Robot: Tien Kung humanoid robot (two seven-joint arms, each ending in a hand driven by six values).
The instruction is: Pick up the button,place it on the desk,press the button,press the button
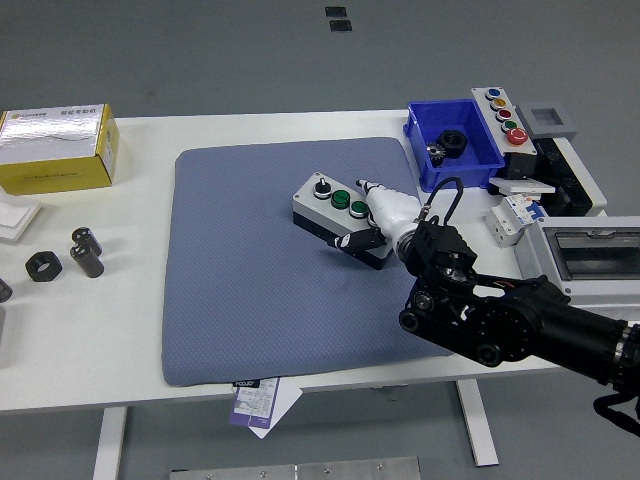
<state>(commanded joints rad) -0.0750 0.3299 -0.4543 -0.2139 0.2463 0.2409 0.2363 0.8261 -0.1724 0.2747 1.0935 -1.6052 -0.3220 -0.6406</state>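
Observation:
The button box [325,203], grey on top with a black base, lies at an angle on the blue-grey mat [240,290]. Its black knob and two green buttons show; its right end is hidden under my right hand [358,214]. That hand reaches in from the lower right and straddles this end. One pale finger [365,186] lies along the box's far edge, and dark fingers [352,242] curl against its near side. The box stays flat on the mat. My left arm is out of view.
A blue bin [455,145] with a black part stands behind the hand, with a second button panel [503,115] and grey electrical boxes [585,250] to the right. A yellow box [58,150] and black nuts [62,258] sit far left.

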